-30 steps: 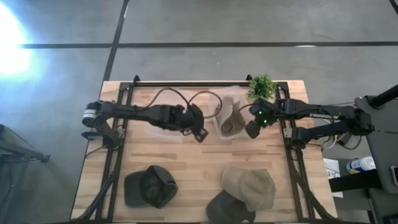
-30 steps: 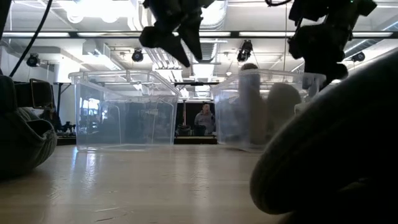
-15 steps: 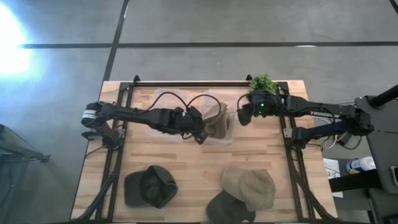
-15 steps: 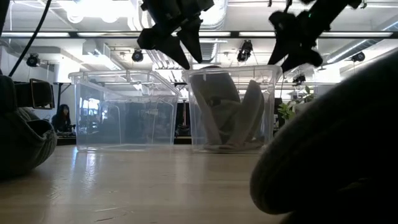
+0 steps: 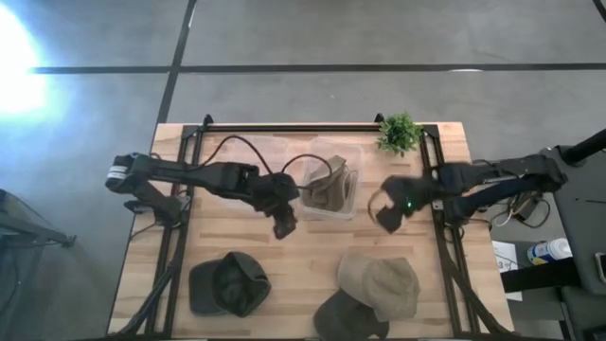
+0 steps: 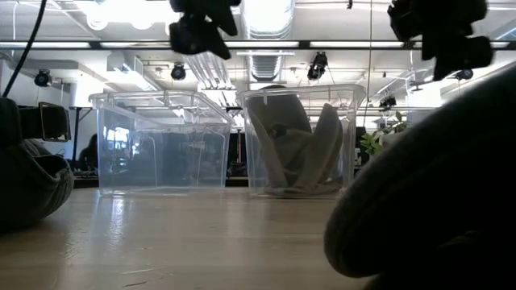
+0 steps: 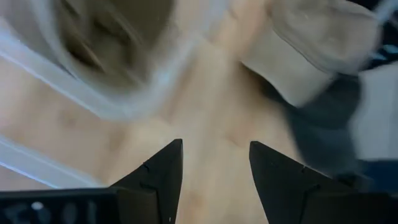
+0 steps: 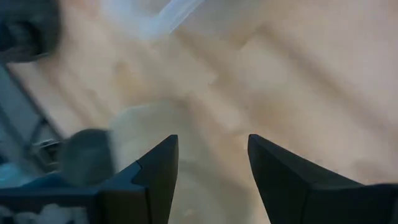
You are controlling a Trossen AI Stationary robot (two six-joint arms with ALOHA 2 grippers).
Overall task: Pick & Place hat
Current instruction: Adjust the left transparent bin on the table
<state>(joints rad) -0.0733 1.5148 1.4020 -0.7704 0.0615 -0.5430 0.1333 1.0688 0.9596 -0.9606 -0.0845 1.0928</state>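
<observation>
Hat in bin: a tan hat (image 5: 328,192) sits crumpled inside the right-hand clear bin (image 5: 348,161), also visible in the low view (image 6: 302,157).
Hats waiting: a tan hat (image 5: 381,282), a dark hat (image 5: 228,284) and another dark hat (image 5: 348,318) lie on the table (image 5: 294,251) near its front edge.
Empty bin: the left clear bin (image 6: 157,141) holds nothing that shows.
Left gripper (image 5: 282,224): raised above bare wood just beside the filled bin, fingers spread, nothing between them.
Right gripper (image 5: 387,215): above the table on the filled bin's other side, between it and the front tan hat, fingers apart and empty.
Risk: a descent onto the two overlapping hats at front right could catch both brims, dragging the dark one along.
Change: half a second ago both grippers hung at the bin's rim; both have since swung toward the front hats, and the bin has stayed put.
</observation>
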